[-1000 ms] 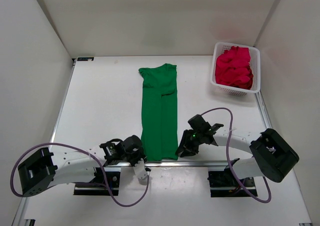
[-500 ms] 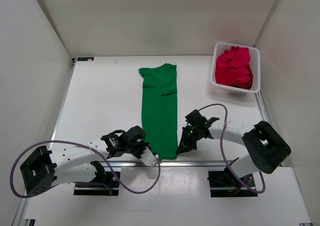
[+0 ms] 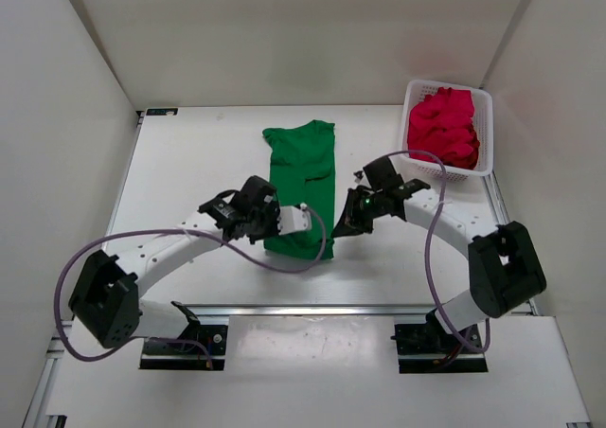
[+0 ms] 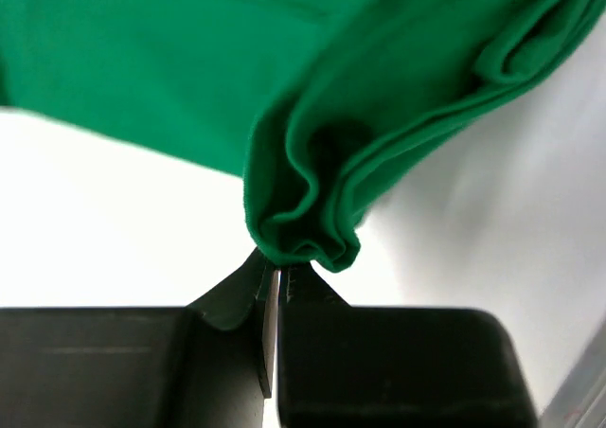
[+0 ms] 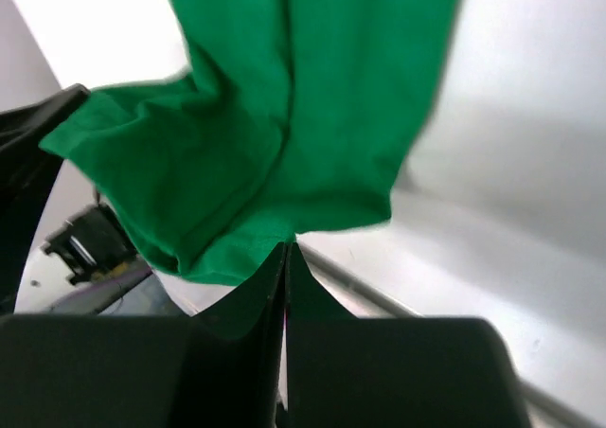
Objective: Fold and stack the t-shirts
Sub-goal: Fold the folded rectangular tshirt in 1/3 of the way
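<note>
The green t-shirt (image 3: 303, 168) lies as a long narrow strip in the middle of the table, its near end lifted and doubled over. My left gripper (image 3: 280, 222) is shut on the shirt's near left corner; the bunched green cloth (image 4: 312, 229) sticks out of its closed fingertips. My right gripper (image 3: 347, 222) is shut on the near right corner, with green cloth (image 5: 275, 163) hanging from its tips. Both grippers hold the hem above the shirt's middle. Red t-shirts (image 3: 443, 125) lie crumpled in the white basket (image 3: 481, 168) at the back right.
White walls close in the table at the back and both sides. A metal rail (image 3: 303, 308) runs along the near edge. The basket stands against the right wall.
Both grippers have moved away from the near edge toward the back, carrying the shirt's bottom hem up and over its middle. The visible shirt is now shorter.
</note>
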Controlling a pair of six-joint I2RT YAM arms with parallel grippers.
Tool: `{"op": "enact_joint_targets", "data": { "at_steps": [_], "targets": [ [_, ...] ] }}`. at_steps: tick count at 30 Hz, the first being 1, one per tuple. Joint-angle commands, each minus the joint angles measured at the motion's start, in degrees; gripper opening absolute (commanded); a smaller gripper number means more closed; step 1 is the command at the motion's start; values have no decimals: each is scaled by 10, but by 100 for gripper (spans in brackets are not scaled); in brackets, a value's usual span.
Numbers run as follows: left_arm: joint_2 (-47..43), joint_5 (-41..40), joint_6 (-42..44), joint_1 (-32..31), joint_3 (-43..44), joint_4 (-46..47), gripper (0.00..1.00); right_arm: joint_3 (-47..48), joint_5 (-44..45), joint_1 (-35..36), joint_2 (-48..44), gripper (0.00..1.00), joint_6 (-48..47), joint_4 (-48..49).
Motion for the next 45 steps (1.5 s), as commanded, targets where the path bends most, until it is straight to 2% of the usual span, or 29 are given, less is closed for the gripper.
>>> {"op": "enact_joint_targets", "data": {
  "at_steps": [1, 3, 6, 11, 16, 19, 26, 31, 34, 36, 38, 39, 41, 45],
  "targets": [
    [40, 4, -55, 45, 66, -19, 0, 76, -33, -27, 54, 0, -58, -21],
    [77, 3, -64, 69, 109, -14, 0, 127, -34, -53, 92, 1, -77, -38],
    [149, 3, -73, 97, 168, -17, 0, 271, -52, -83, 172, 0, -108, -101],
    [243, 6, -73, 120, 273, -37, 0, 385, -56, -122, 271, 0, -120, -146],
    [297, 4, -59, 142, 348, -34, 0, 454, -88, -153, 335, 0, -123, -140],
    [328, 9, -52, 142, 369, -41, 0, 480, -128, -159, 377, 0, -110, -121],
    [380, 16, -48, 159, 406, -34, 0, 585, -144, -167, 465, 0, -95, -127],
    [407, 10, -51, 163, 426, -7, 0, 612, -172, -180, 494, 0, -86, -114],
    [413, 4, -56, 169, 424, -2, 0, 628, -168, -185, 508, 6, -80, -116],
    [414, 2, -59, 169, 420, 6, 6, 641, -150, -194, 511, 15, -84, -129],
    [413, -10, -67, 169, 414, 22, 23, 651, -137, -204, 506, 24, -91, -141],
    [414, -9, -65, 169, 412, 31, 27, 653, -125, -208, 503, 31, -91, -148],
    [414, -18, -82, 171, 412, 54, 38, 656, -108, -210, 492, 35, -107, -157],
    [422, -23, -116, 184, 444, 64, 46, 661, -78, -201, 464, 34, -136, -178]
  ]
}}
